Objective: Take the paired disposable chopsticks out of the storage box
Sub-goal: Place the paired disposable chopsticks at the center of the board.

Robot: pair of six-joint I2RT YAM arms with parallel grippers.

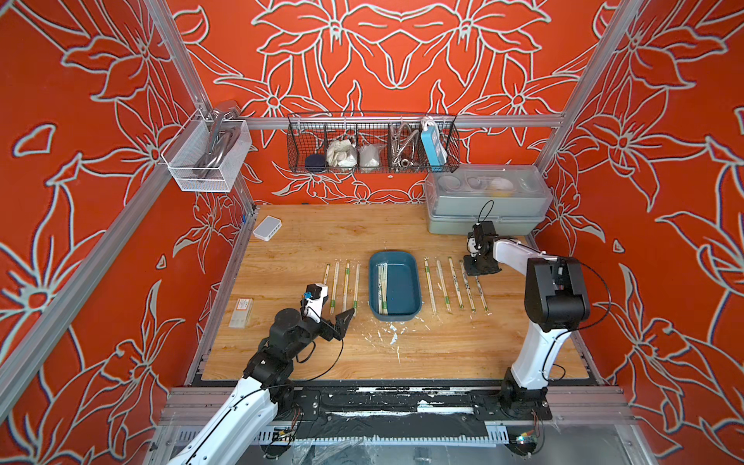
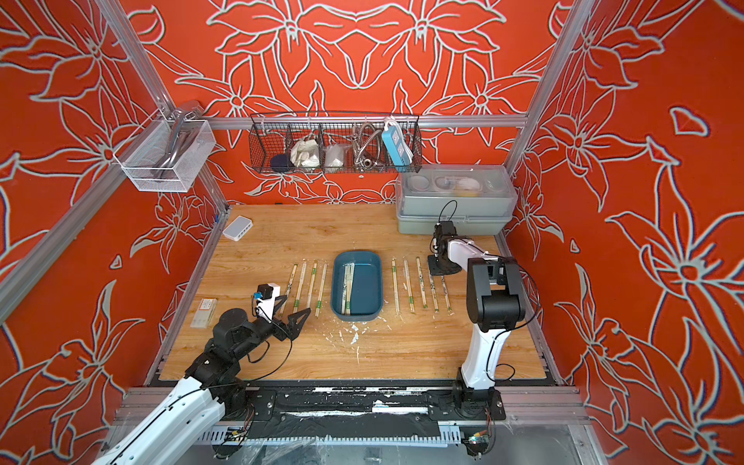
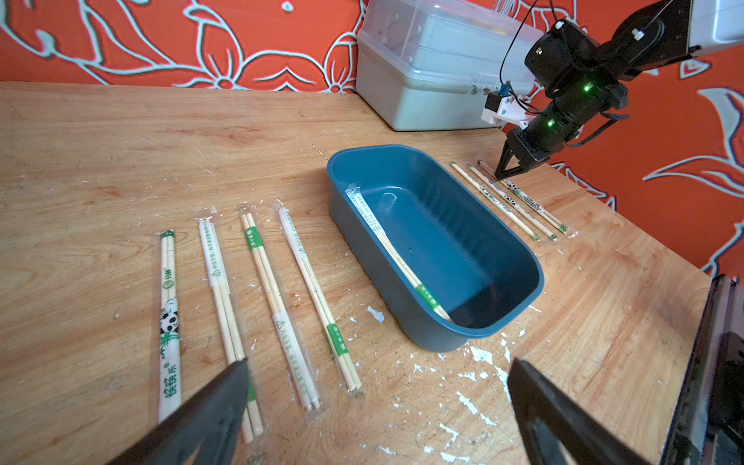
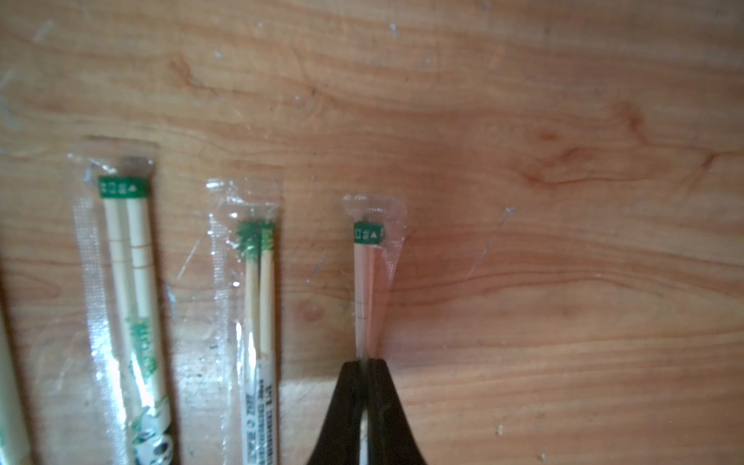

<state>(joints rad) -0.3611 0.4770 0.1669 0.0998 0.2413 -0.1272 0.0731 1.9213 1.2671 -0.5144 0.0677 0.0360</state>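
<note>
The teal storage box [image 1: 394,254] [image 2: 356,254] [image 3: 362,249] sits mid-table and holds paired disposable chopsticks [image 1: 382,288] [image 2: 347,288] [image 3: 396,253] along its left wall. Several sleeved pairs [image 1: 340,288] lie in a row left of it, and several more [image 1: 447,286] lie to its right. My right gripper [image 1: 476,275] [image 2: 441,274] [image 3: 501,175] [image 4: 364,362] is shut on the far end of the rightmost pair [image 1: 482,294] [image 4: 367,257], low over the wood. My left gripper [image 1: 336,312] [image 2: 292,310] [image 3: 378,364] stands open and holds nothing, over the near ends of the left row.
A grey-green lidded case [image 1: 487,209] fills the back right corner, just behind the right arm. A white box [image 1: 267,228] lies back left and a small card box [image 1: 241,312] near the table's left edge. A black wire basket [image 1: 372,145] hangs on the back wall.
</note>
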